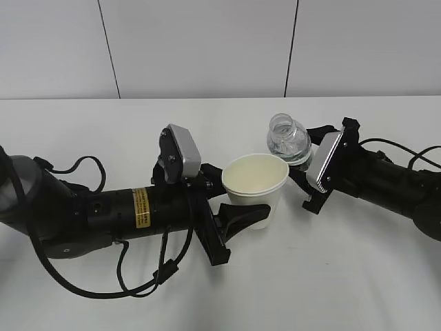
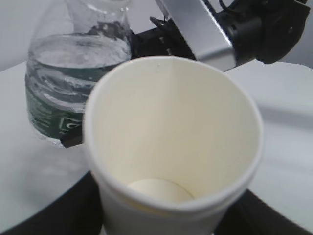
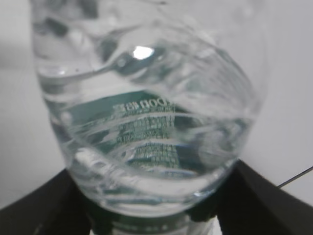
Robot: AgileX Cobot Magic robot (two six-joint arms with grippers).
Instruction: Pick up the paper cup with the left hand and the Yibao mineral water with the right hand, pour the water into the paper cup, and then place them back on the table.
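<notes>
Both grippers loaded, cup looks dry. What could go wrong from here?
1. The capless Yibao mineral water sits beside the paper cup, its mouth not over the rim; tilting now could spill onto the table.
2. The left hand grips a thin-walled cup; squeezing may deform it.

Yibao mineral water [image 3: 146, 122] blurred, neck cropped, paper cup [image 2: 173, 147] base cropped

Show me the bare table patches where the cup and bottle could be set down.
Bare table lies in front, between the two arms, and behind them up to the wall. It is crowded in the middle, where the left pincer holds the paper cup beside the water bottle in the right pincer.
</notes>
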